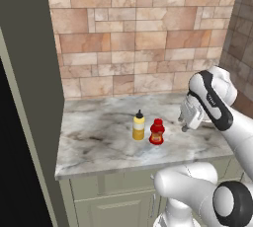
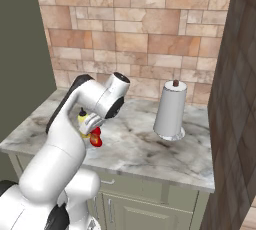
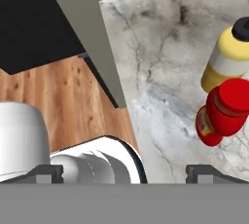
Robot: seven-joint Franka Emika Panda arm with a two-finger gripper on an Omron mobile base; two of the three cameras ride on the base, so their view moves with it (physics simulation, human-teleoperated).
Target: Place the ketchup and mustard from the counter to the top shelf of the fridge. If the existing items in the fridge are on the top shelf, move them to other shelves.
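White robot hand up over the stone counter, near two little bottles.

The gripper (image 1: pixel 185 122) hangs in the air above the counter (image 1: pixel 99 142) and holds nothing. Its fingers look a bit apart, but I cannot tell how far it is open. The ketchup (image 1: pixel 157 132) stands on the counter just beside the hand, not touching it. The mustard (image 1: pixel 139 126) stands right next to the ketchup, on the side away from the hand. Both bottles are upright. A paper towel roll (image 2: pixel 170 110) stands on the counter too, well apart from the ketchup, past the hand. A brick wall (image 1: pixel 133 33) rises behind the counter.
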